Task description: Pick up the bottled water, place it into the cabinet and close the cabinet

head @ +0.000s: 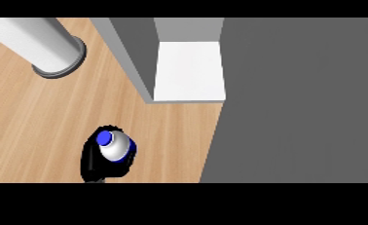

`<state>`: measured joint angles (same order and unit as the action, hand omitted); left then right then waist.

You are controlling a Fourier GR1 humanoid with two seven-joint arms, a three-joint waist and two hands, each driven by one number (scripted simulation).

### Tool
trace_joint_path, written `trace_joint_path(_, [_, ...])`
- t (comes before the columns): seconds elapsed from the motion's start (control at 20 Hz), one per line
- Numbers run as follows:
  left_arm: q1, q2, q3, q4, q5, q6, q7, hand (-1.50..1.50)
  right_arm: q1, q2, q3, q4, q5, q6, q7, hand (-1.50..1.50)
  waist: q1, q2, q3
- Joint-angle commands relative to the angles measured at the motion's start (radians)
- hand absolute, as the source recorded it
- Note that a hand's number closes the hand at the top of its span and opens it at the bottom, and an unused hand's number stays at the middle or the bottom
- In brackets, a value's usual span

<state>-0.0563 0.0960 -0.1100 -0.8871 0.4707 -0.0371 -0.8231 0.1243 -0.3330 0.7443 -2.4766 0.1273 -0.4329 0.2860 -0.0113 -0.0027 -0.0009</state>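
Observation:
The bottled water (115,149), pale with a blue cap and a blue band, stands upright over the wooden counter (50,117) at the lower left, seen from above. My left hand (96,163) is curled round it from the left and below, hiding most of its body. Up and to the right, the cabinet (134,56) stands open, showing its white inner shelf (191,70). The shelf is bare. The right hand does not show.
A wide dark grey panel (295,102), seemingly the cabinet's open door, fills the right side of the view. A light grey cylinder with a dark rim (45,44) stands upright at the upper left of the counter.

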Motion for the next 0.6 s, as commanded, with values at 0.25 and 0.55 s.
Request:
trace_joint_path(0.25, [-0.014,0.017,-0.036,-0.138,-0.039,0.008,0.129,1.50,-0.045,-0.013,-0.075,-0.148,0.038,0.018,0.140,-1.50,0.010,0.001,0.000])
trace_joint_path(0.55, [0.049,-0.030,-0.096,-0.386,-0.014,0.072,0.317,1.50,0.078,-0.030,0.026,-0.067,0.063,-0.008,-0.056,-1.50,0.007,-0.003,0.002])
